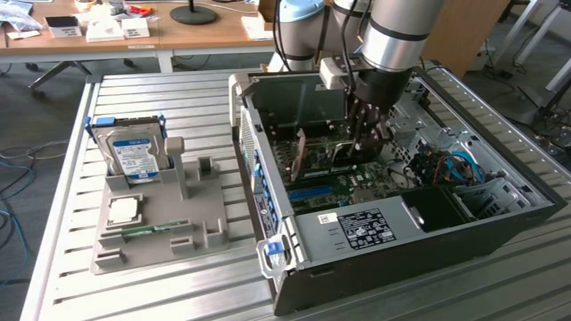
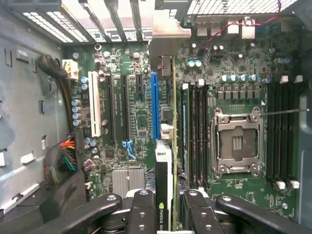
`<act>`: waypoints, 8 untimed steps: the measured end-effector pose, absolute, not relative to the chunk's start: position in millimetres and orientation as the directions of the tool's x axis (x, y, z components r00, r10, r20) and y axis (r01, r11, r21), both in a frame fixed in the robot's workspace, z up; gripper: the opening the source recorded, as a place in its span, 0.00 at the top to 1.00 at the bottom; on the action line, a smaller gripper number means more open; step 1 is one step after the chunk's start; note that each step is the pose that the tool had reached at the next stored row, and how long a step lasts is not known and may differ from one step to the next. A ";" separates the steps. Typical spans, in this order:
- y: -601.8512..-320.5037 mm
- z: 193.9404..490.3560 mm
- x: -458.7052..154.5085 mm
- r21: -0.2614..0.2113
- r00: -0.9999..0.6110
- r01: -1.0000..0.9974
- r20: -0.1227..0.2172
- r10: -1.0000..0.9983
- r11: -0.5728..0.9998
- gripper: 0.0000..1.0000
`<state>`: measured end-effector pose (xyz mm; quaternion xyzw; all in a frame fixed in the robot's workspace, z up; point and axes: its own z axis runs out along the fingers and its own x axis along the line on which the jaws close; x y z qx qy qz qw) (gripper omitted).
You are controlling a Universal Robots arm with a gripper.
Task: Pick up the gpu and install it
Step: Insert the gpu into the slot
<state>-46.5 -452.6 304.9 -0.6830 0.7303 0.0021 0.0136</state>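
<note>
A slatted metal table (image 1: 160, 287) carries an open case (image 1: 499, 227) lying on its side. Wooden desks (image 1: 205, 37) stand far behind. On the exterior view's left, a gray tray (image 1: 205, 234) holds a hard drive (image 1: 134, 157). Inside the case the gripper (image 1: 366, 137) reaches down, its jaws pinching the gpu (image 2: 165, 161). The gpu stands on edge over the motherboard (image 2: 126, 122), just beside the blue slot (image 2: 154, 105). Its long axis runs left to right in the exterior view, with the bracket (image 2: 165, 34) toward the case's left wall.

Case (image 1: 499, 227) open on top; power supply (image 1: 357, 231) and gpu (image 2: 163, 161) crowd the motherboard (image 2: 122, 122).
</note>
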 end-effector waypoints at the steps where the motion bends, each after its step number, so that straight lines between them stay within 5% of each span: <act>1: -453.4 304.8 -46.8 -0.016 -0.067 -0.998 -0.023 -0.998 0.067 0.73; 8: -457.2 300.2 -47.8 -0.016 -0.067 -0.998 -0.023 -0.998 0.067 0.73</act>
